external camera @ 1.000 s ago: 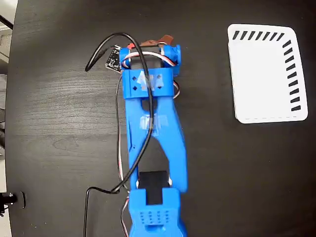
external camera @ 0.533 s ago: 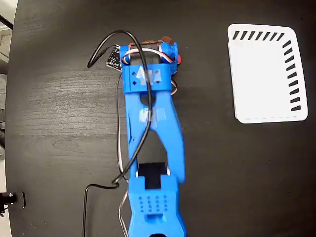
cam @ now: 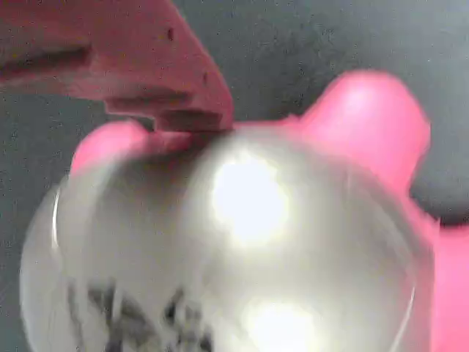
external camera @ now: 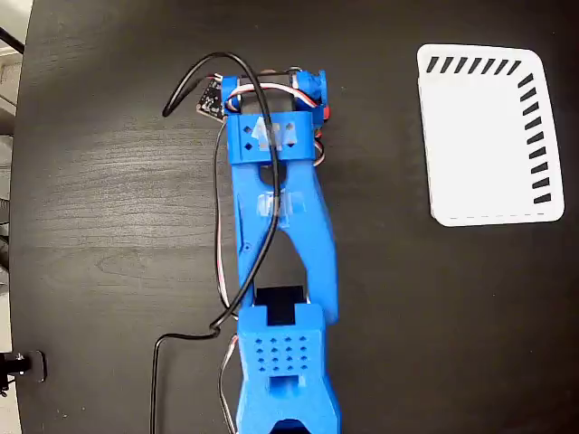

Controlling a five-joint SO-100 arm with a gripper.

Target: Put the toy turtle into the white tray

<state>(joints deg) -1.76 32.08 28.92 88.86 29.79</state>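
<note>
- Since the earlier frames the blue arm [external camera: 280, 226] has drawn its head a little toward the top of the fixed view, and the reddish bit that poked out beyond it is now almost wholly covered.
- The toy turtle [cam: 242, 242] fills the wrist view: a shiny pale dome with pink limbs around it and a blurred black-and-white sticker low on the shell.
- In the fixed view the turtle is hidden under the arm's head, near the top of the dark surface [external camera: 118, 226]; only a small red spot shows at the head's right edge.
- One reddish finger [cam: 139, 66] of the tool [external camera: 288, 83] lies against the top of the shell. The other finger is out of sight, so I cannot tell whether the tool is open or clamped on the turtle.
- The white tray [external camera: 543, 215] sits well apart, at the upper right of the fixed view.
- My judgement: the step in hand is securing the turtle. The domed shell looks slippery, so the fingers should close low on its sides, squarely, before any lift toward the tray.
- A black cable [external camera: 217, 77] loops beside the head; it should stay clear.
</note>
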